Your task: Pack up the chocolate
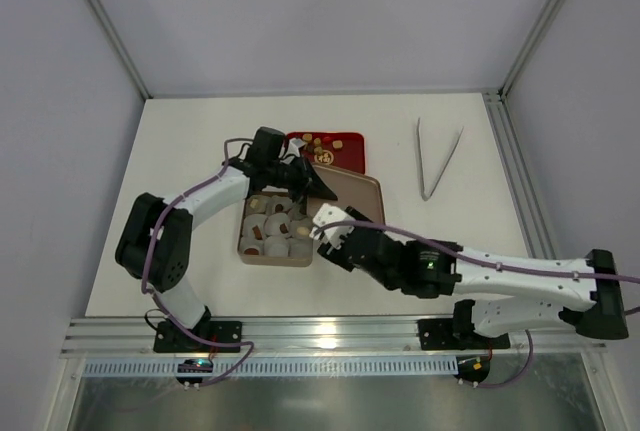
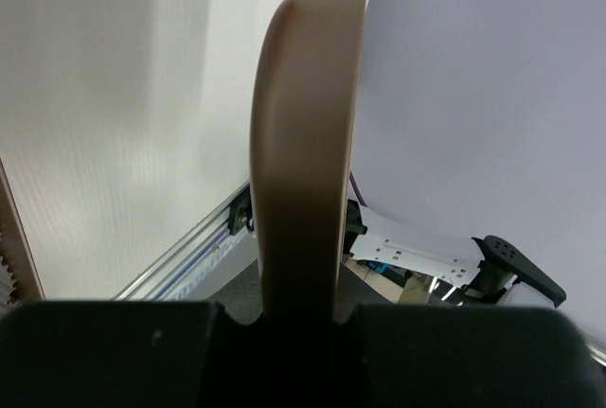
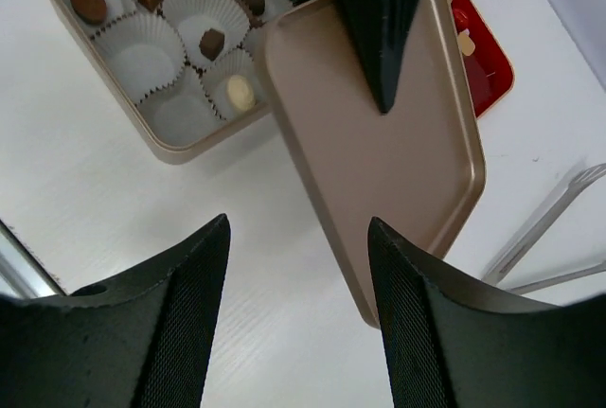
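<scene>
Bright, even light, soft shadows; left fingers (image 2: 114,351) and lid (image 2: 303,171) blur close-up.

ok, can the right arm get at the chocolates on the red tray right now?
Probably not cleanly. The tan lid, pinched in the shut left gripper, lies between the open right gripper and the red tray. The chocolates sit beyond it, so it'd have to reach over.

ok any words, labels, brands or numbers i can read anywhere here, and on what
Just what looks like a gold 福 on the red tray; the tan tin, its lid, the tongs and the chocolates show no text. Any marks on the arms are too small to read.
</scene>
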You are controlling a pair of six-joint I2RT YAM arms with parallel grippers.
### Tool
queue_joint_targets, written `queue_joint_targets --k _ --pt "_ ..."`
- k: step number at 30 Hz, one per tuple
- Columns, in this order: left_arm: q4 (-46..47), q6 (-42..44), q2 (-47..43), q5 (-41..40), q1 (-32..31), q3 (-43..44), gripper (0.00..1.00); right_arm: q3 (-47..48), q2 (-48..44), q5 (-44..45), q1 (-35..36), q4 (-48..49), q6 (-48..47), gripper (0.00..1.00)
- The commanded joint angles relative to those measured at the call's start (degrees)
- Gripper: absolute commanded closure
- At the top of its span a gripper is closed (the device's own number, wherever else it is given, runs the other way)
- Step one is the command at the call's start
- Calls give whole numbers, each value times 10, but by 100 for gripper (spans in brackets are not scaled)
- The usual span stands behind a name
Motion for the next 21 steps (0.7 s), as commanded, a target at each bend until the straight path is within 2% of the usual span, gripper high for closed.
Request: queue_joint_targets --k 1,8,17,20,21 --pt "-4 -20 -27 48 5 -2 100 12 55 146 49 35 -92 38" --pt "-19 -13 -48 54 5 -15 100 11 119 168 54 63 -183 35" --pt "-34 -4 -75 63 7 -29 100 11 194 212 54 109 -221 36" --pt "-43 4 -79 64 7 -35 100 17 203 229 54 122 -244 39" --pt "-44 4 -83 65 7 -39 100 19 206 229 54 123 -249 43"
